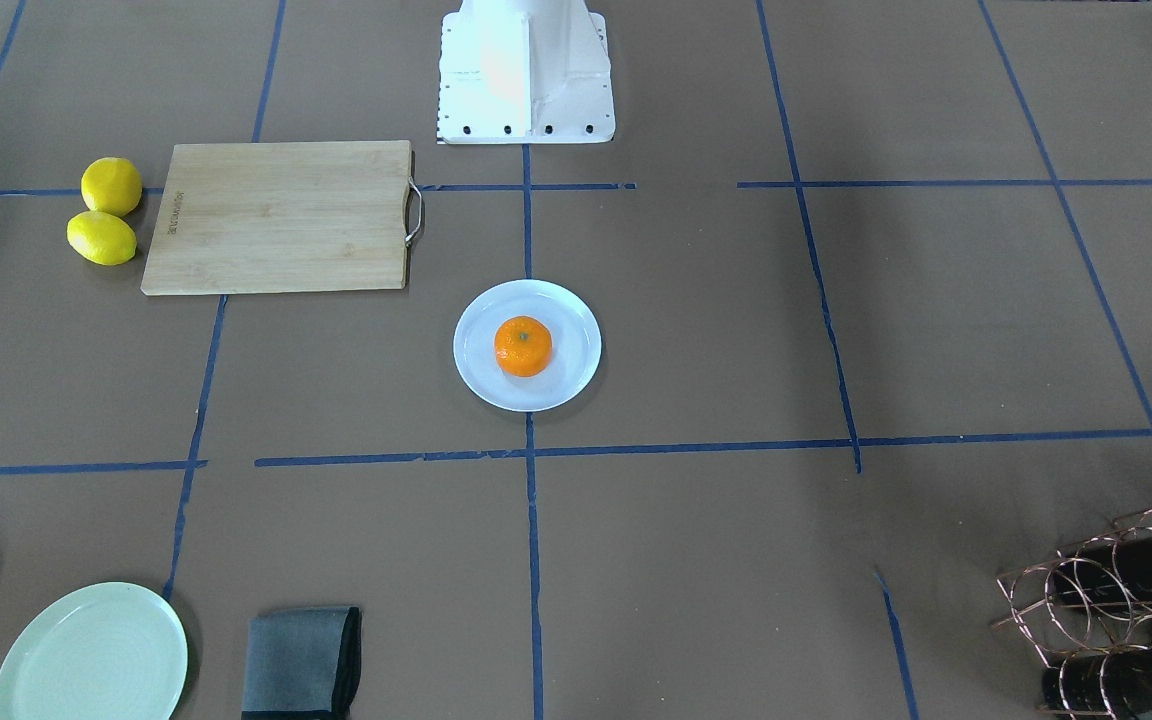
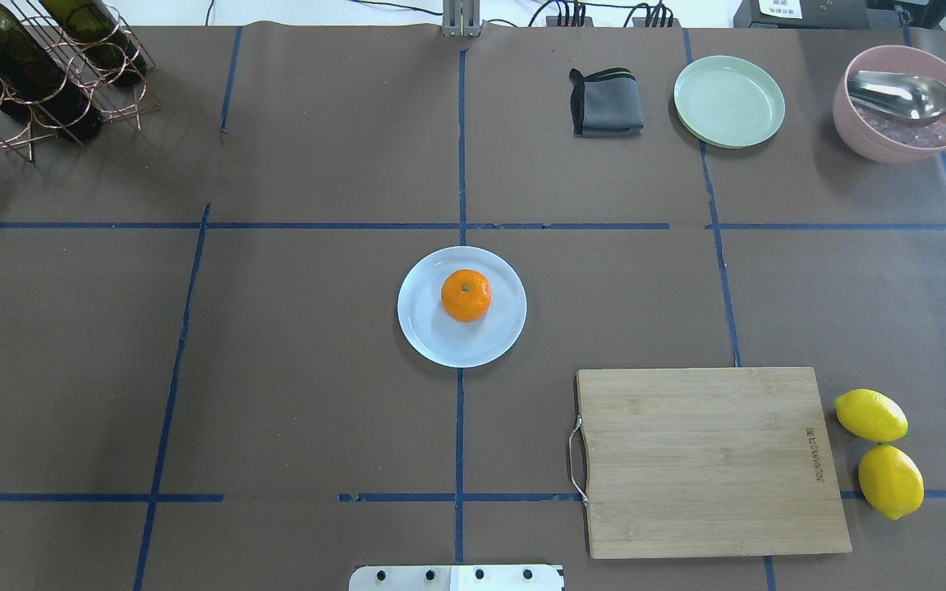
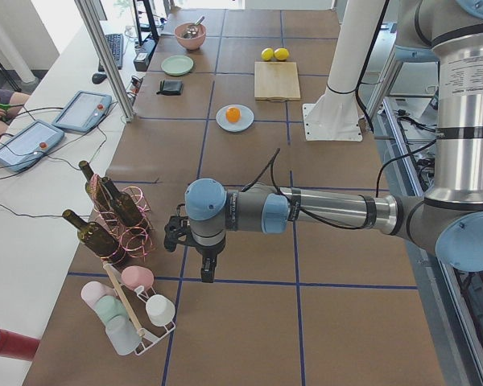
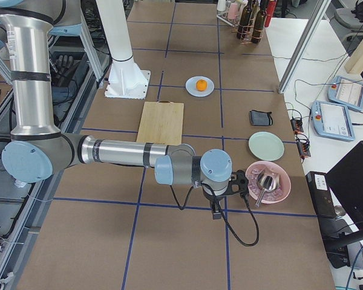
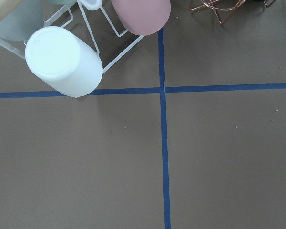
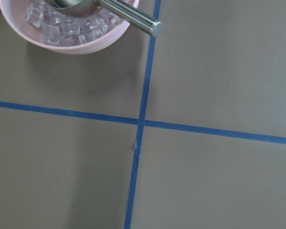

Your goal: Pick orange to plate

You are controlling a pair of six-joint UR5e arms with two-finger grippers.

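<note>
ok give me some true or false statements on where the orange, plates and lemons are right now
1. The orange sits on the white plate. True.
2. The two lemons lie on the cutting board. False: they lie on the table beside the board, at the end away from its handle.
3. The folded grey cloth lies next to the pale green plate. True.
4. The metal scoop rests on the pale green plate. False: it rests in the pink bowl, which holds ice cubes.
</note>
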